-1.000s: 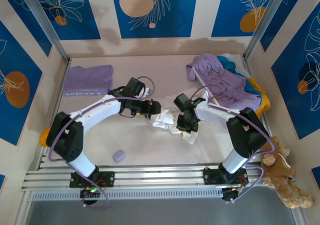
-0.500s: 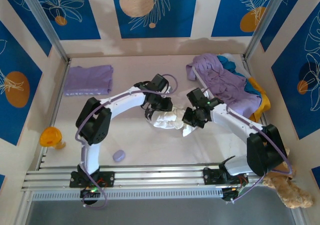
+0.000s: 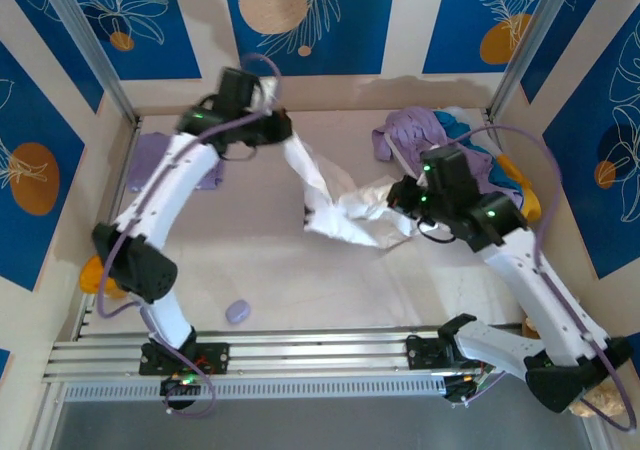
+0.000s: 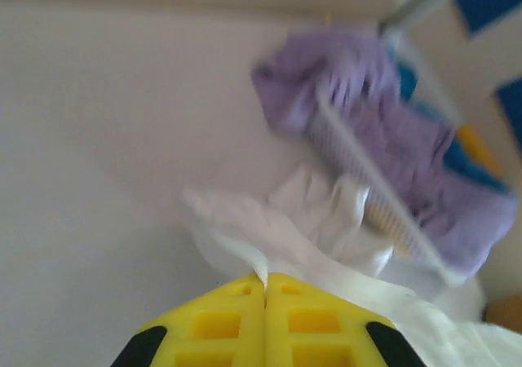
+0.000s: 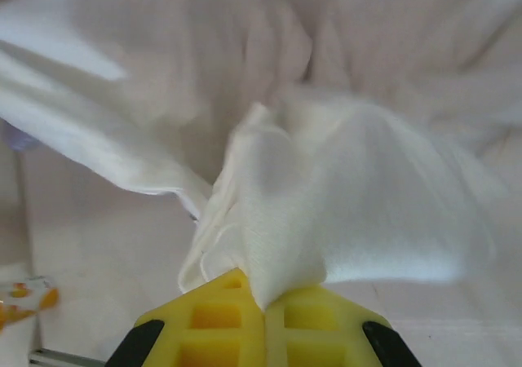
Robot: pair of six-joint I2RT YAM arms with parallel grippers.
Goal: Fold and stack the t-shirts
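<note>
top view: the left gripper [image 3: 284,132], raised over the far left of the table [image 3: 250,265], and the right gripper [image 3: 404,196], over the right half, each clamp one end of the white t-shirt [image 3: 345,212]. the shirt hangs stretched and creased between them above the middle of the table; whether its lowest fold touches the surface cannot be told. a folded lavender t-shirt [image 3: 147,160] lies flat in the far left corner, partly behind the left arm. in the far right corner a loose lavender t-shirt [image 3: 420,135] lies heaped over a teal t-shirt [image 3: 470,130] and a yellow-orange t-shirt [image 3: 526,206]. a small lavender blob [image 3: 237,312] sits near the front edge, well apart from all the shirts. left wrist view: the yellow fingers [image 4: 216,324] of the left gripper [image 4: 265,281] are pressed together with a thin edge of the white t-shirt [image 4: 326,220] pinched between them; the shirt falls away in folds toward the lavender t-shirt [image 4: 383,130] beyond it. right wrist view: the yellow fingers [image 5: 220,334] of the right gripper [image 5: 263,298] are closed on a bunched fold of the white t-shirt [image 5: 342,196], which spreads out from them across the view, with bare table [image 5: 98,245] at lower left.
</note>
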